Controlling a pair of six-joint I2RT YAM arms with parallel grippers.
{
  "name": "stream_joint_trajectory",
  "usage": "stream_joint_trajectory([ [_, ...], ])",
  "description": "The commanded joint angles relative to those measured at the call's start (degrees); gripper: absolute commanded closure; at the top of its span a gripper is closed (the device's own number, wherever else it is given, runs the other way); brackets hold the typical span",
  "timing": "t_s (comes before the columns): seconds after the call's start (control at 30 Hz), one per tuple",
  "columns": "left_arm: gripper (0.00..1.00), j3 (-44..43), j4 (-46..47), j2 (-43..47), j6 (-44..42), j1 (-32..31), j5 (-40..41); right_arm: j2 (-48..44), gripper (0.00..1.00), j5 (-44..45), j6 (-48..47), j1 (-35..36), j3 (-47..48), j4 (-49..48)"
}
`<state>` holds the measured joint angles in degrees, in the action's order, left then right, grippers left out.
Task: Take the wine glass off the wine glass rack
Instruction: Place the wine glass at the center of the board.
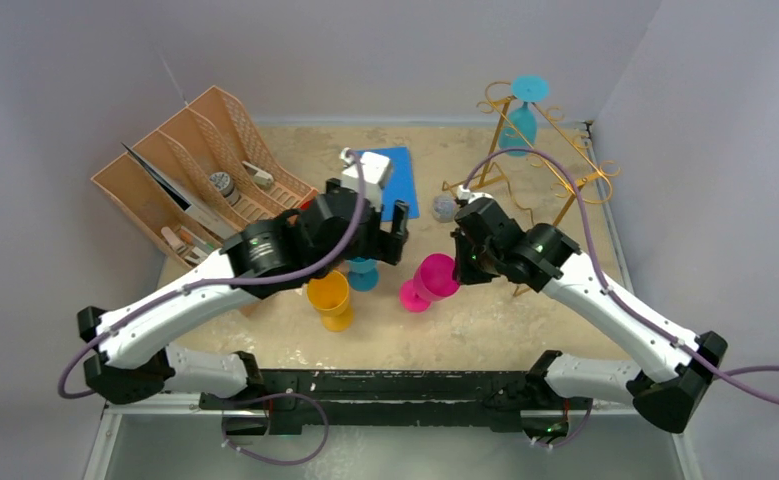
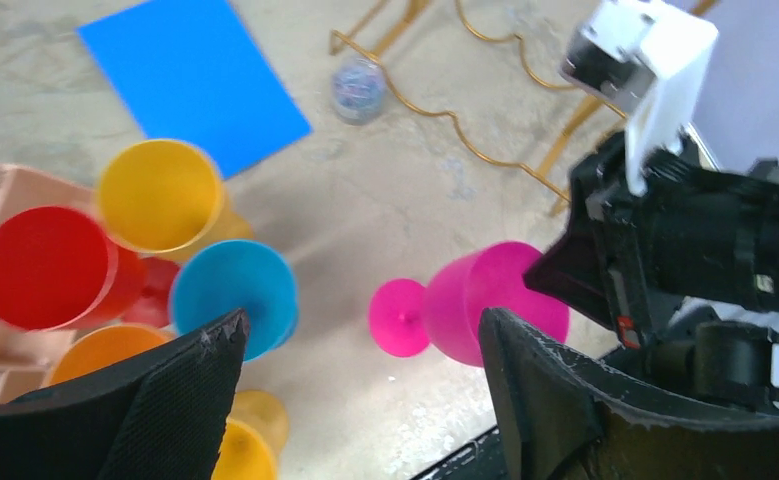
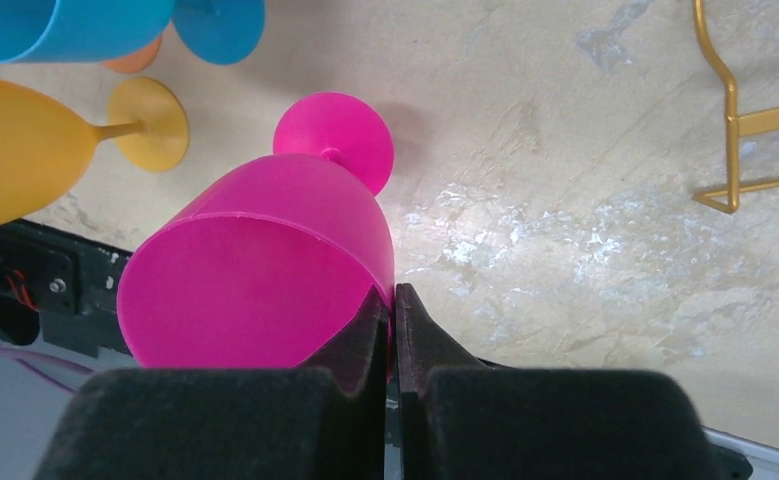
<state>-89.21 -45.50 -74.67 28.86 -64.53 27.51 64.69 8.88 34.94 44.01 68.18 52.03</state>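
A pink wine glass [image 1: 433,278] [image 2: 485,300] [image 3: 265,270] hangs tilted near the middle of the table, its foot close to the surface. My right gripper [image 1: 458,268] [image 3: 393,300] is shut on its rim, one finger inside the bowl and one outside. My left gripper [image 1: 383,235] [image 2: 362,318] is open and holds nothing, just left of the pink glass, over bare table. The gold wire wine glass rack [image 1: 555,150] [image 2: 465,140] [image 3: 730,130] stands at the back right. A teal wine glass [image 1: 520,120] hangs upside down on it.
Yellow [image 1: 330,298] [image 2: 160,195], blue [image 1: 363,272] [image 2: 233,295], red [image 2: 45,268] and orange [image 2: 105,350] glasses stand under the left arm. A brown slotted organizer [image 1: 195,180] is at the back left. A blue sheet [image 1: 395,180] and a small grey ball [image 1: 444,207] lie mid-table.
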Motion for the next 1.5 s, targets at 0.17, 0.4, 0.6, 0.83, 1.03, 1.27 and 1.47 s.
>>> stream_joint_trajectory([
  [0.17, 0.11, 10.03, -4.26, 15.93, -3.2, 17.77, 2.54, 6.18, 1.0, 5.57, 1.23, 7.51, 5.74, -0.42],
  [0.4, 0.07, 12.74, -6.02, 14.83, -8.69, 28.01, -2.4, 14.73, 1.0, 7.93, 0.6, 11.78, 10.44, -1.31],
  [0.6, 0.07, 16.15, -3.81, 16.8, -12.51, 40.44, -10.47, 19.48, 1.0, 7.98, 0.31, 13.43, 12.77, -2.36],
  [0.83, 0.07, 20.6, -0.27, 18.79, -13.33, 47.01, -12.27, 23.82, 1.0, 7.68, -0.38, 14.68, 14.69, -2.32],
  [1.03, 0.07, 26.44, 4.5, 22.71, -13.21, 47.13, -8.24, 25.9, 0.91, 7.59, -1.58, 15.14, 16.42, -1.58],
  [1.27, 0.07, 28.61, 5.62, 23.94, -12.8, 47.3, -8.27, 26.25, 0.76, 5.53, -2.73, 15.3, 18.52, -1.85],
  [1.47, 0.07, 29.36, 4.92, 23.85, -12.78, 47.48, -8.73, 22.85, 0.71, 5.68, -3.83, 15.27, 19.64, -1.44],
])
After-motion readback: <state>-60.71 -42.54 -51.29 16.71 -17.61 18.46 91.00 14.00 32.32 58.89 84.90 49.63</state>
